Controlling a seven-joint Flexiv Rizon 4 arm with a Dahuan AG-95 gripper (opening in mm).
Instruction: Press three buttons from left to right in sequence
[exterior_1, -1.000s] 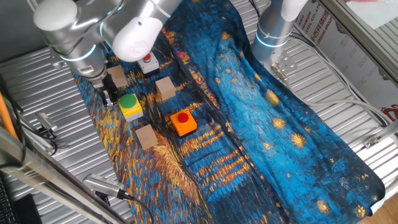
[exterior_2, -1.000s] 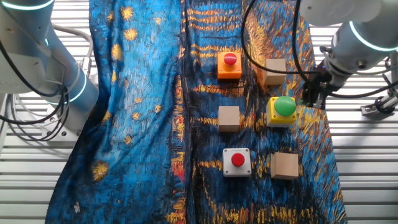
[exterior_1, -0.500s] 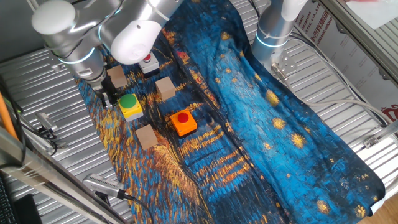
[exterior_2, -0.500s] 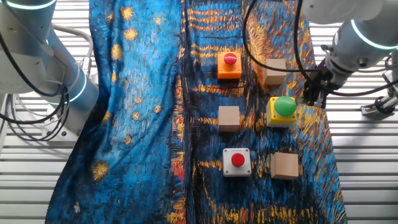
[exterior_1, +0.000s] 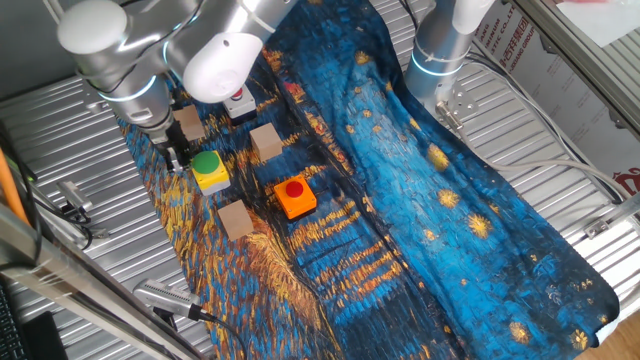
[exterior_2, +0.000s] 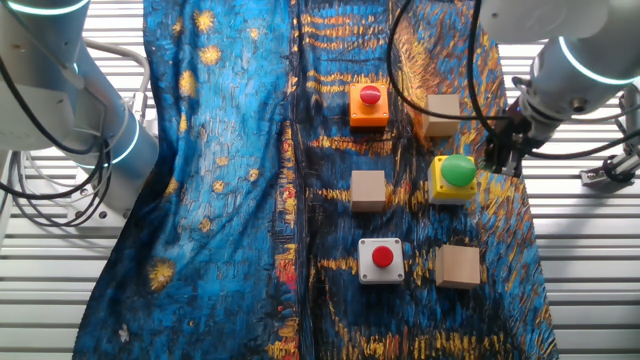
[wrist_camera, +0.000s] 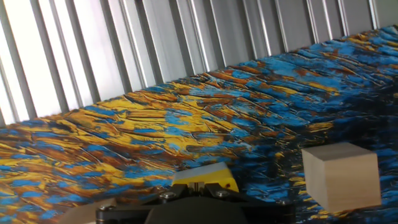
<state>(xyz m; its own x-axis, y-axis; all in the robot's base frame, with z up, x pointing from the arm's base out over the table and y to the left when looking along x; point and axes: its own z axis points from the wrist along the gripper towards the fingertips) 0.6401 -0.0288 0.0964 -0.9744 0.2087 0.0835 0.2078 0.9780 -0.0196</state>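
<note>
Three buttons (exterior_2: 458, 178) – three wooden cubes (exterior_2: 368, 190) | pincer (exterior_2: 500, 158) beside green-capped

Arm shifts slightly; gripper (exterior_1: 173, 158) stays near cloth edge beside yellow-base green button (exterior_1: 209, 169), barely different from a second ago. Buttons, cubes unmoved.

Arm (exterior_1: 215, 50): silver-white rounded links, glowing cyan ring at joints. Black cables (exterior_2: 400, 60) loop off the wrist. Gripper (exterior_2: 497, 157): small, black. Hand view shows black gripper body (wrist_camera: 199, 208) with silver screw heads.
</note>
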